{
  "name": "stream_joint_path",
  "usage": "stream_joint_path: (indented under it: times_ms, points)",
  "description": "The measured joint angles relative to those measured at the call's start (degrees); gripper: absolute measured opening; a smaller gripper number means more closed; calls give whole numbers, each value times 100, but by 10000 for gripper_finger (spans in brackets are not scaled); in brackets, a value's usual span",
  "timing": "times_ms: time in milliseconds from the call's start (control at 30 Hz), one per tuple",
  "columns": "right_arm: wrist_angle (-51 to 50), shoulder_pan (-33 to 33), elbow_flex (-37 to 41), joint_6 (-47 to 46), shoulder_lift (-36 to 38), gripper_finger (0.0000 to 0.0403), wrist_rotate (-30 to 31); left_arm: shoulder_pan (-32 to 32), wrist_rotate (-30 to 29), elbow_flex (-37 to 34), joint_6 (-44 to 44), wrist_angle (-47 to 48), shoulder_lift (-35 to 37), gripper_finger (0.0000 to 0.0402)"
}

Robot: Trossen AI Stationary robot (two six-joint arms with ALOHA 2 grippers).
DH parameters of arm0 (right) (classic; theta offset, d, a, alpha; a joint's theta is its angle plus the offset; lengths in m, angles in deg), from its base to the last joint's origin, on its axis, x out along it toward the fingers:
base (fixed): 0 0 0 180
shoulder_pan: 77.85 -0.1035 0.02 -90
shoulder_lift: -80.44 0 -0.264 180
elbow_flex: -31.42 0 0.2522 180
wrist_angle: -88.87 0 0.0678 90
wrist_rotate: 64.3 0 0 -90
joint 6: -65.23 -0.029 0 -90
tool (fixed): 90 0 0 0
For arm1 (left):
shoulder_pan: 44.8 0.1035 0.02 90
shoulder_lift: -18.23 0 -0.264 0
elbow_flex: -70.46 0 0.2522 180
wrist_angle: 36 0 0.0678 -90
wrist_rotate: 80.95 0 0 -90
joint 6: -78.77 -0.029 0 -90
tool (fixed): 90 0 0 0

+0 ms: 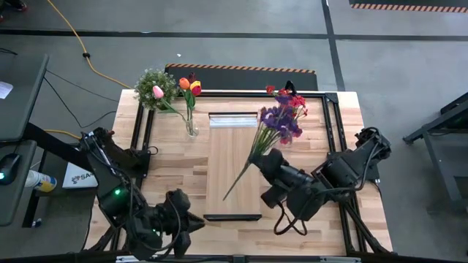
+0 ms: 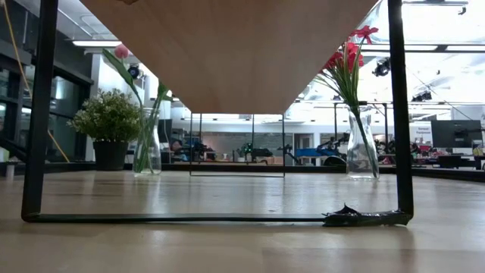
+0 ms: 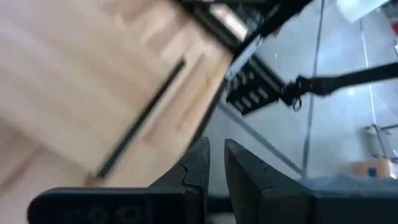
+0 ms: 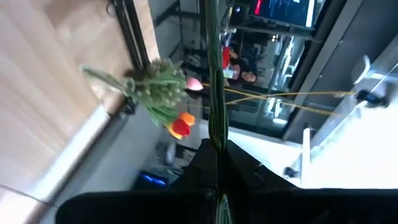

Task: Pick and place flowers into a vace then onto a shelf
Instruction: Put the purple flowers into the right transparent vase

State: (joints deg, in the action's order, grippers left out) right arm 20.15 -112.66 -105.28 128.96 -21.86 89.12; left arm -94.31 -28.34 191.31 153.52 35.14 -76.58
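Observation:
My right gripper (image 1: 261,155) (image 4: 216,152) is shut on a purple small-blossom spray (image 1: 278,120), held above the shelf (image 1: 232,179). The shelf is a light-wood plank whose underside (image 2: 227,45) shows in the low view. A red spray (image 2: 350,57) stands in a clear vase (image 2: 361,155) at the far right. Tulips (image 1: 189,86) stand in a second vase (image 1: 191,128) at the far left. My left gripper (image 1: 191,221) (image 3: 216,152) hangs over the near left of the table, narrowly open, nothing between its fingers. My right gripper pinches the purple spray's green stem (image 4: 215,134) between its two fingers, about midway along it. The fingers come from the table's near right, roughly level, and lie across the stem. The spray is tilted, blossoms toward the far side, its bare lower end (image 1: 225,196) above the shelf.
A bushy green potted plant (image 1: 153,84) (image 2: 111,121) stands at the far left corner. A black frame (image 2: 38,114) carries the shelf, with a black bracket (image 1: 232,217) at its near end. A monitor and cables lie beyond the table's left edge.

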Motion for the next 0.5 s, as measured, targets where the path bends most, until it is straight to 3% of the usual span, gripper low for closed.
stream_joint_path:
  times_ms: [300,500]
  points:
    - [176,125,0,2058,-200,0,303,2,-1847,170,-904,-614,-6,85]
    - [208,186,0,2851,-249,0,220,135,-2123,177,-1470,-1215,-6,85]
